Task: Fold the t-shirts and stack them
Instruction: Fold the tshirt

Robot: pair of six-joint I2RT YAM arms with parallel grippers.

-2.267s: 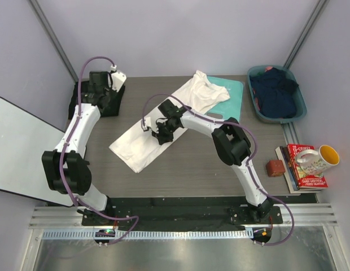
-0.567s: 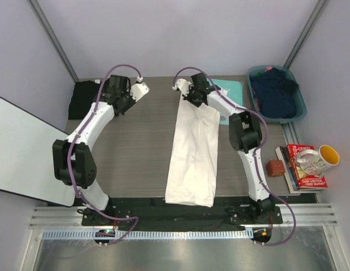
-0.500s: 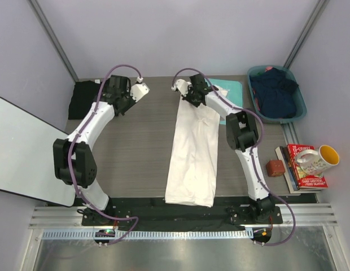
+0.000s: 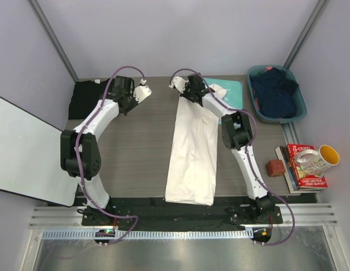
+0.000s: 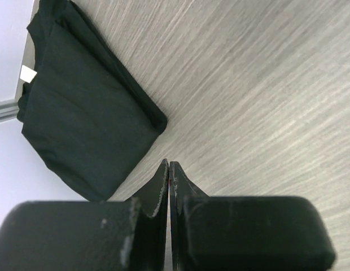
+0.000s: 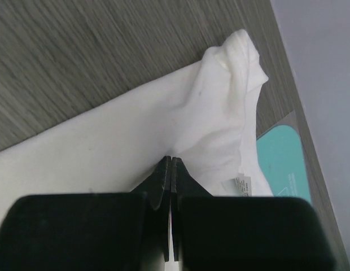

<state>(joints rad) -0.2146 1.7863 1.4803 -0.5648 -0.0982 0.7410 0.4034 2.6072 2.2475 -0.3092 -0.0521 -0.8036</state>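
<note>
Left gripper (image 5: 169, 167): jaws pressed together, empty, beside the black shirt (image 5: 84, 113) at 10 o'clock.
Right gripper (image 6: 171, 161): pinching the white shirt (image 4: 193, 152), which lies centre, 12 to 6.
Risk: the thin pinch could slip, and the hem at 6 could slide off the edge.

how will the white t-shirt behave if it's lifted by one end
Probably floppy: the white t-shirt lies flat and its sleeve is bunched up. Likely light, being thin cloth. Lifted at one end, it would probably sag and drag along the table.
</note>
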